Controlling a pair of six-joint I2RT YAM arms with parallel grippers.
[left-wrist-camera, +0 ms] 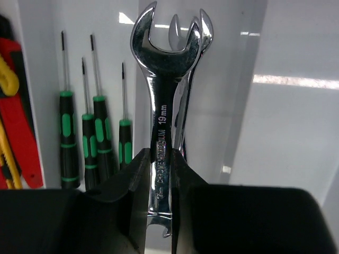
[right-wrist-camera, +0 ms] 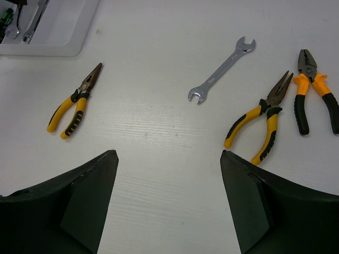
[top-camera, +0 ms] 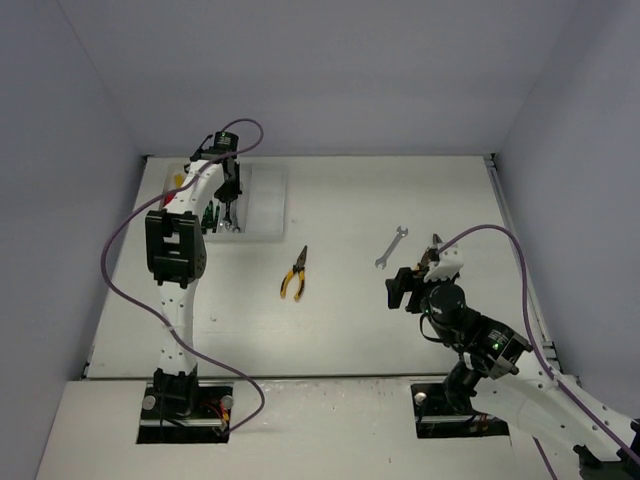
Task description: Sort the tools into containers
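Here, L pincer [left-wrist-camera: 160, 161] grips wrench [left-wrist-camera: 160, 100] marked 19mm.

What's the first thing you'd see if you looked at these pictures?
A shiny 19 mm wrench pinched in the left gripper, right over the white tray beside green screwdrivers. Then three pliers and a loose wrench lying on the table near the open right gripper.

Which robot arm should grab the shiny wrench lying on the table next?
Right. The right pincer is open near the loose wrench; the left pincer is busy, shut on a 19mm wrench over the tray.
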